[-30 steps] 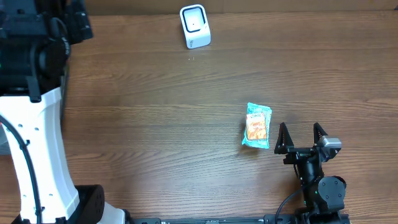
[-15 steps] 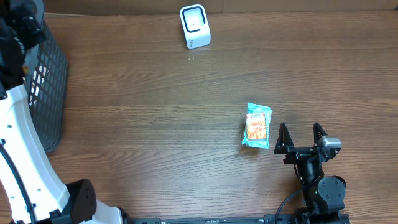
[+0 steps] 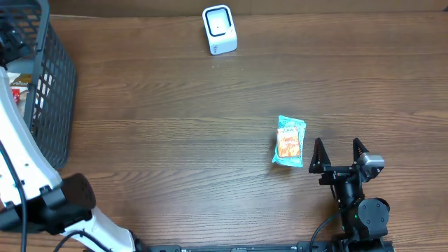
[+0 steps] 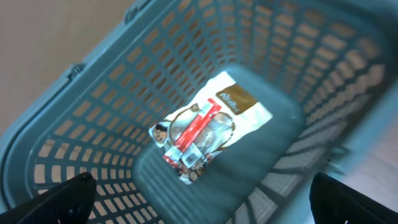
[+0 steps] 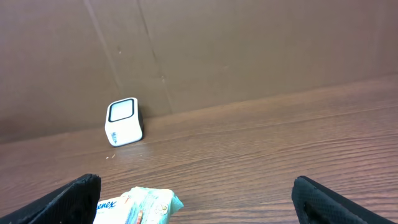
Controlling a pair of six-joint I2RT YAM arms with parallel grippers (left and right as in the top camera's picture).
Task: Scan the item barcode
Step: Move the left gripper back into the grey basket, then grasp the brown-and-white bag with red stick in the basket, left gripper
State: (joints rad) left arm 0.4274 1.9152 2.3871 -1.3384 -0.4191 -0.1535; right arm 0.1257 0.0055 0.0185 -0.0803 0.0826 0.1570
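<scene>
Lying flat on the wooden surface, right of centre, one teal pack is showing an orange picture on its face. From the right wrist view, only the letters "nex" are reading clearly on its near edge; the rest of the print is too small to tell.

One white scanner with a dark window is standing upright at the far edge, well apart from the teal pack and to its left.

One dark mesh basket is sitting at the far left. One white pack with a red stripe and a brown label is lying on its floor. The label is carrying writing, but it is blurring too much to read.

Two pincers are showing. The right pincer is resting at the near right, just right of the teal pack and not touching it. Its jaws are standing wide and holding nothing.

The left pincer is hanging over the basket, looking down at the white pack. Its two fingertips are showing only at the bottom corners of the left wrist view, so its jaws are gaping wide and gripping nothing.
</scene>
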